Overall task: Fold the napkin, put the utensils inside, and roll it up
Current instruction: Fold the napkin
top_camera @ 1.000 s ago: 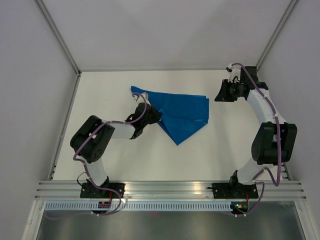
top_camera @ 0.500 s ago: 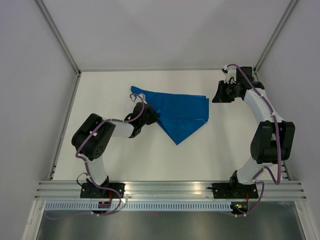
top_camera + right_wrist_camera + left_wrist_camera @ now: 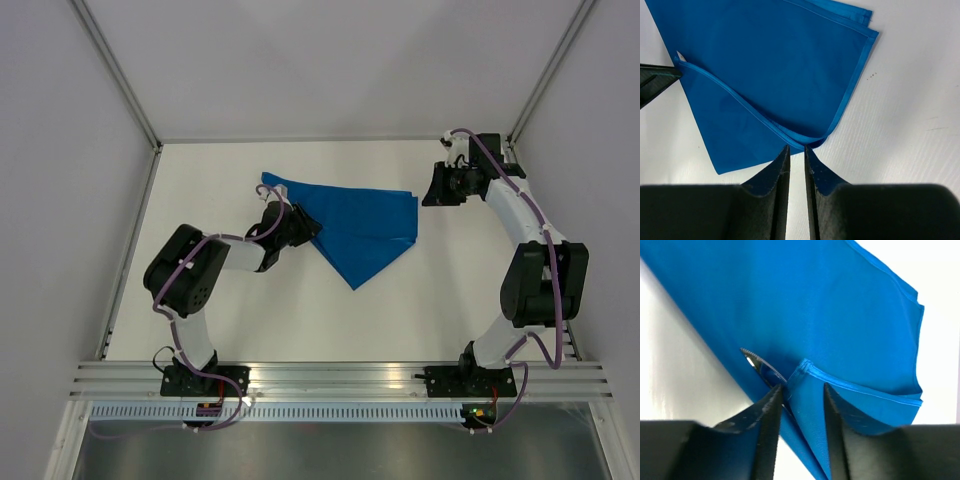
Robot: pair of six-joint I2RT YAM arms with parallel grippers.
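The left gripper (image 3: 801, 391) is standing at the napkin's (image 3: 830, 315) near-left edge with its jaws partly apart. A raised fold of the blue cloth is lying in the gap between them, and neither finger is visibly pinching it. Just beyond the tip of 1 finger, on the outer side of that fold, the knife (image 3: 761, 365) is showing only its serrated silver blade tip. The rest of the blade is running under the cloth, and the black handle is hidden.

Judging by that tip, the knife's long axis is slanting across the jaws' line and not pointing straight away from them. It is lying along the napkin's slanted edge, so a roll would probably need to start from this edge with the cloth wrapping over the blade.

The right gripper (image 3: 796, 150) is sitting at the opposite corner, well apart from the knife. Its jaws are only a narrow slit apart and holding nothing, with bare table (image 3: 905, 125) showing between them and the doubled hem just past their tips. The left arm is therefore the nearer of the 2 to the knife.
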